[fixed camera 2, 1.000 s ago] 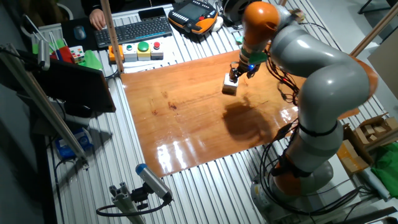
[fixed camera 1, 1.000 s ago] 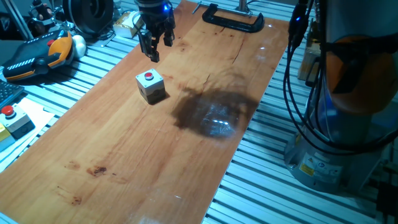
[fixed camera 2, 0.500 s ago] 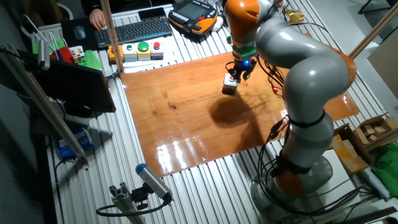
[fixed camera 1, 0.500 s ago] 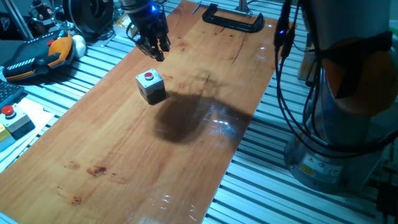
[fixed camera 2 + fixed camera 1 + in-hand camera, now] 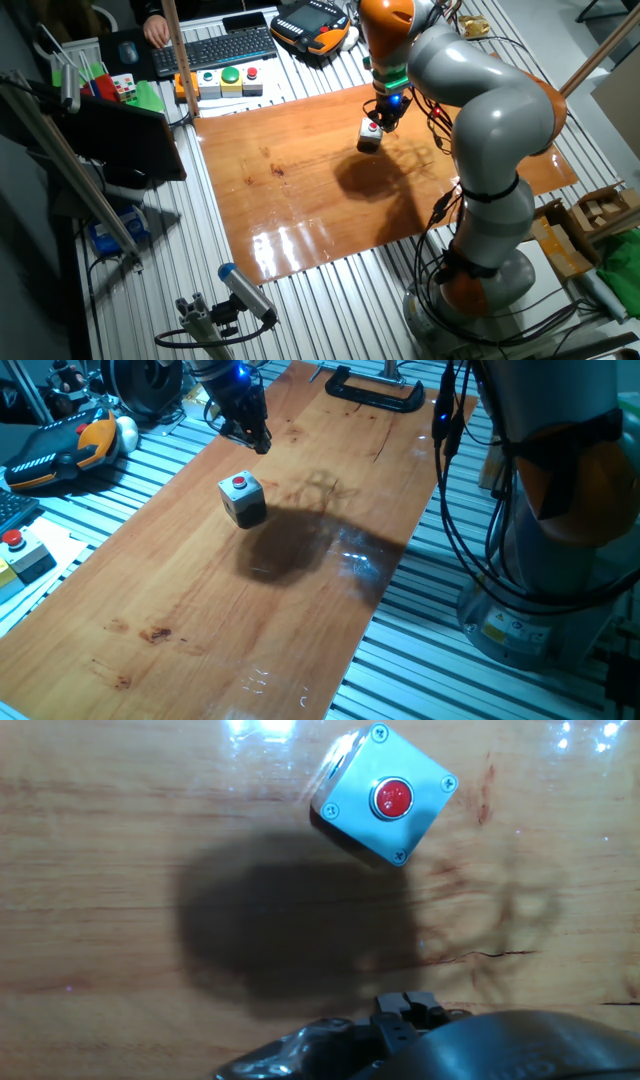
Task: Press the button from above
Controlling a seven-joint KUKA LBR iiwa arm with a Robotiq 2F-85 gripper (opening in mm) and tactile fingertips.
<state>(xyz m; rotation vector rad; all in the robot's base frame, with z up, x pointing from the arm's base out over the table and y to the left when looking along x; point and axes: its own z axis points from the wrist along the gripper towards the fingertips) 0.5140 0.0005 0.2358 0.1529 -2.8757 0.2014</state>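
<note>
The button (image 5: 239,483) is small, round and red, on top of a light-grey cube box (image 5: 243,503) that stands on the wooden tabletop (image 5: 250,610). It also shows in the other fixed view (image 5: 372,127). In the hand view the button (image 5: 392,797) lies in the upper middle, on its box (image 5: 425,815). My gripper (image 5: 254,440) hangs above the table, just beyond the box and apart from it. In the hand view its fingertips (image 5: 392,1007) meet at the bottom edge and hold nothing.
A black clamp (image 5: 375,390) lies at the far end of the tabletop. A yellow-and-grey box with a red button (image 5: 20,550) and a teach pendant (image 5: 60,445) sit off the left edge. The robot's base and cables (image 5: 540,560) stand to the right.
The gripper has turned a little in place over the table, staying above and beyond the box. The arm's shadow has slid left toward the box. The box has not moved.
</note>
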